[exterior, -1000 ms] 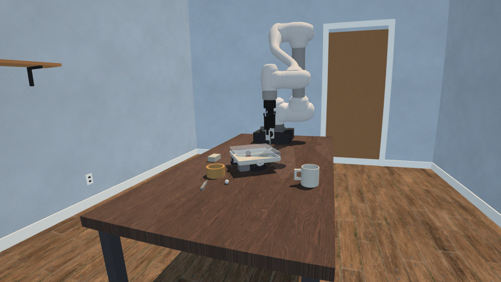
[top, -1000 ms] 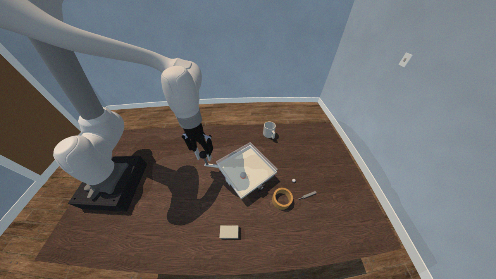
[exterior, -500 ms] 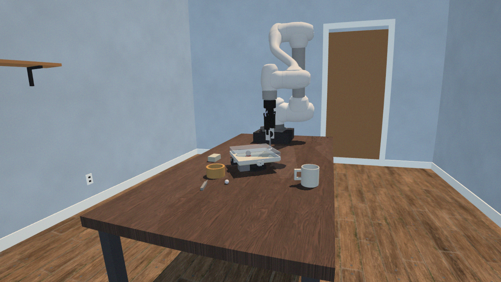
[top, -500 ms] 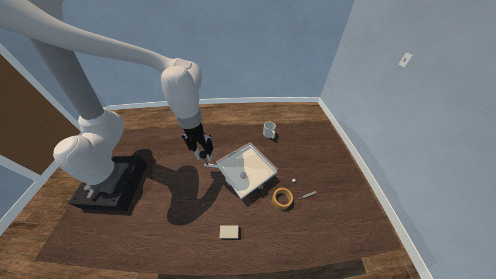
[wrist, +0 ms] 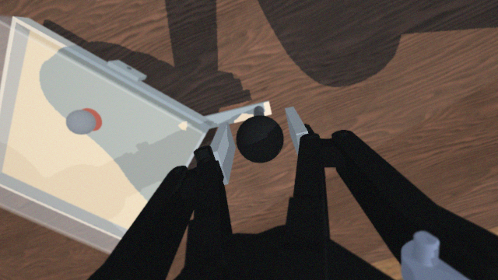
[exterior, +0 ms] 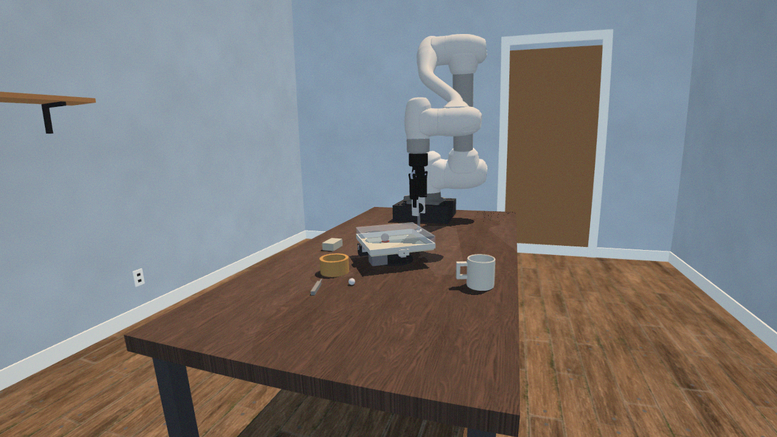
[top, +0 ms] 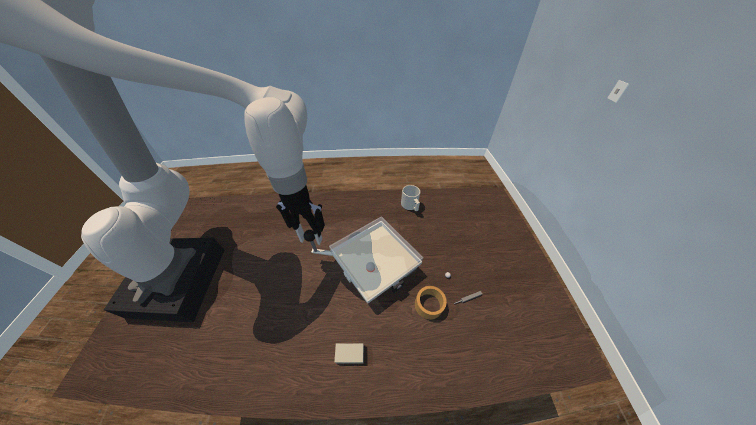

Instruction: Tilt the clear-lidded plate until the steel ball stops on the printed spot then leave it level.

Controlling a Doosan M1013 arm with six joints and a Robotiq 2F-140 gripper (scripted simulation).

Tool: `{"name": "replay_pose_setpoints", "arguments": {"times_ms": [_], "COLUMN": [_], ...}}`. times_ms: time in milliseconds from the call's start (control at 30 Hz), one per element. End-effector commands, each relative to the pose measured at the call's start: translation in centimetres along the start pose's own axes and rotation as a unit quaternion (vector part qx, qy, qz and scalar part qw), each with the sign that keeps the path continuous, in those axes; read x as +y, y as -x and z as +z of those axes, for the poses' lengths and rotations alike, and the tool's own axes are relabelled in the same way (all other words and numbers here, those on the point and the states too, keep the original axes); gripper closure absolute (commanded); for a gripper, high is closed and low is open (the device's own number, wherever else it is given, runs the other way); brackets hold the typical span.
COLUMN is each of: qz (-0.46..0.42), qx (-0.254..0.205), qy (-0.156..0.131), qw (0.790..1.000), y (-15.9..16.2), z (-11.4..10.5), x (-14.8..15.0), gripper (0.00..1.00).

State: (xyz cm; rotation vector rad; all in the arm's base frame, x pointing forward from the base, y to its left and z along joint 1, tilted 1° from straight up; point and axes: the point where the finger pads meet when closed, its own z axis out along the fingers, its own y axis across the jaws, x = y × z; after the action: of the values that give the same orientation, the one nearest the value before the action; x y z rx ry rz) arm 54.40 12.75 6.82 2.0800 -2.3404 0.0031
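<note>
The clear-lidded plate (top: 376, 258) sits on its stand in the middle of the table and looks about level in the exterior view (exterior: 395, 238). The steel ball (wrist: 81, 121) lies over most of the red printed spot (wrist: 97, 118), with a red sliver showing at its side. A thin lever runs from the plate's corner to a black knob (wrist: 259, 138). My gripper (wrist: 259, 128) straddles this knob from above. Its fingers are open, with a gap to the knob on each side. The gripper also shows in the top view (top: 312, 232).
A white mug (top: 410, 197) stands behind the plate. An orange tape ring (top: 430, 302), a small white ball (top: 447, 274) and a grey pin (top: 468, 298) lie close to the plate's right side, apart from it. A beige block (top: 349, 353) lies toward the front.
</note>
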Motion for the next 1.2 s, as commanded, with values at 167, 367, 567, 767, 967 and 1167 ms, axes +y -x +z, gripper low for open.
{"name": "replay_pose_setpoints", "arguments": {"times_ms": [167,367,567,767,967,1167], "qz": [0.0,0.0,0.0,0.0,0.0,0.0], "qx": [0.0,0.0,0.0,0.0,0.0,0.0], "qy": [0.0,0.0,0.0,0.0,0.0,0.0], "qw": [1.0,1.0,1.0,1.0,1.0,1.0], "y": [0.0,0.0,0.0,0.0,0.0,0.0], "z": [-1.0,-1.7,-2.9,-3.9,-4.5,-5.1], "x": [0.0,0.0,0.0,0.0,0.0,0.0], "gripper": [0.64,0.64,0.64,0.64,0.64,0.64]}}
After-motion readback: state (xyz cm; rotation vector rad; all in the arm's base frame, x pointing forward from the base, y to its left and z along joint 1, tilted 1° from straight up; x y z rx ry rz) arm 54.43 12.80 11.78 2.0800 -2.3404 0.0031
